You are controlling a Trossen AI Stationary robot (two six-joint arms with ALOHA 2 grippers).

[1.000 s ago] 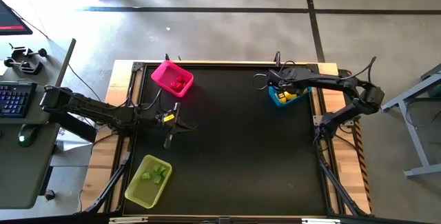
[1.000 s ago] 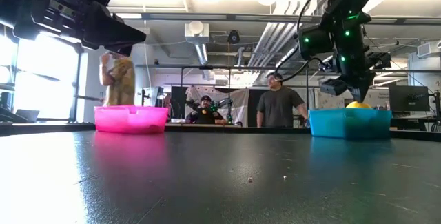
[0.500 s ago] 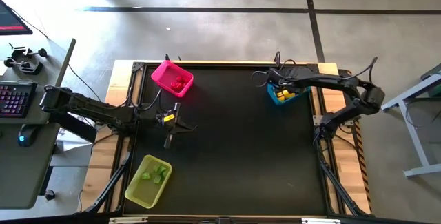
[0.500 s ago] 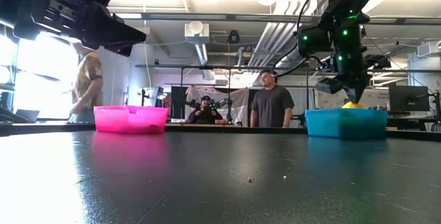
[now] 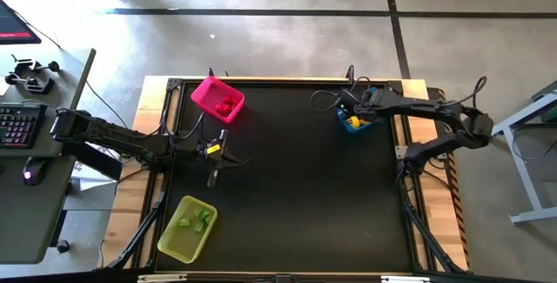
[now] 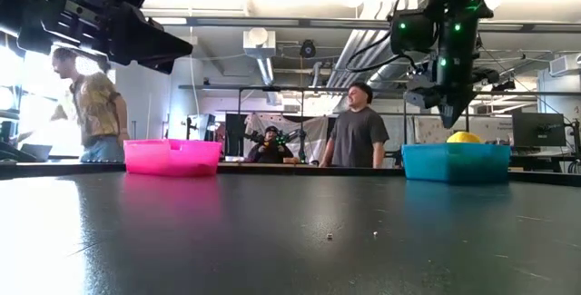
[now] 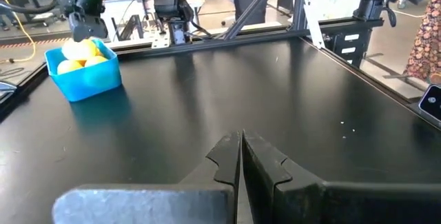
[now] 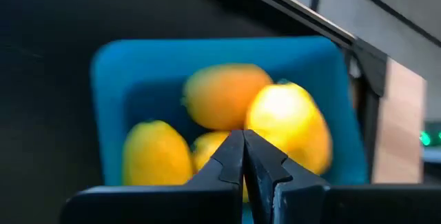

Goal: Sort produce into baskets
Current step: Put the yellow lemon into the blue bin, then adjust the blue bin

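1. Left gripper [image 5: 211,178]: I hold it above the table [image 5: 287,196] near the left edge, about midway along that edge. In the left wrist view the fingers [image 7: 231,162] are pressed together with nothing between them. This arm is waiting.
2. Green basket [image 5: 186,228]: it sits near the front-left corner of the table. Small green pieces [image 5: 196,221] lie inside it.
3. Pink basket [image 5: 217,98]: it sits near the far-left corner. Red pieces [image 5: 224,105] lie inside it.
4. Open table surface: I see no loose produce anywhere on it in the high view or the low view.
5. Blue basket [image 8: 207,107]: it sits at the far-right corner. Yellow lemons [image 8: 286,124] are piled inside it; I count at least four in the right wrist view.
6. Right gripper [image 6: 448,118]: I hold it just above the blue basket, pointing down at the lemons. Its fingers [image 8: 238,158] are closed together and empty.
7. Step in hand: I judge sorting to be complete or nearly so, each colour being in its own basket.
8. Next move: I would lift the right arm clear of the blue basket without catching its rim, then scan the table for stray pieces.
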